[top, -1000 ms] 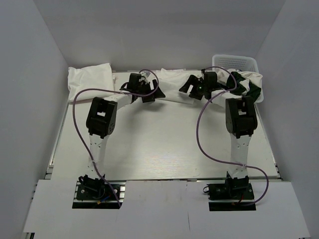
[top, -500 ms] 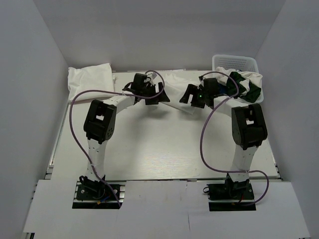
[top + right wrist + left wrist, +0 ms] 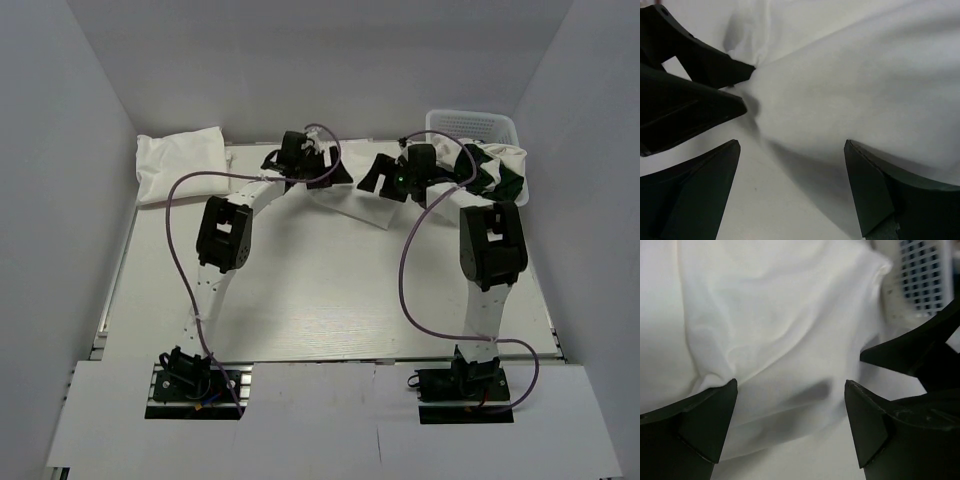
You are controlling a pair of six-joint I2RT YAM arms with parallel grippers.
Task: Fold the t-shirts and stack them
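While both arms reach far forward, left pincer (image 3: 790, 385) and right pincer (image 3: 790, 145) gape above a white t-shirt (image 3: 780, 315).

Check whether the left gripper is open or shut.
Open: the left gripper has its fingers wide apart, the white t-shirt showing between them.

The top camera is looking down from above and behind the arms, taking in the whole table (image 3: 330, 300). Both wrist cameras are hovering very close over the white shirt (image 3: 765, 330) at the far edge. The left one is catching the right gripper (image 3: 892, 356), and the right one the left gripper (image 3: 749, 86).
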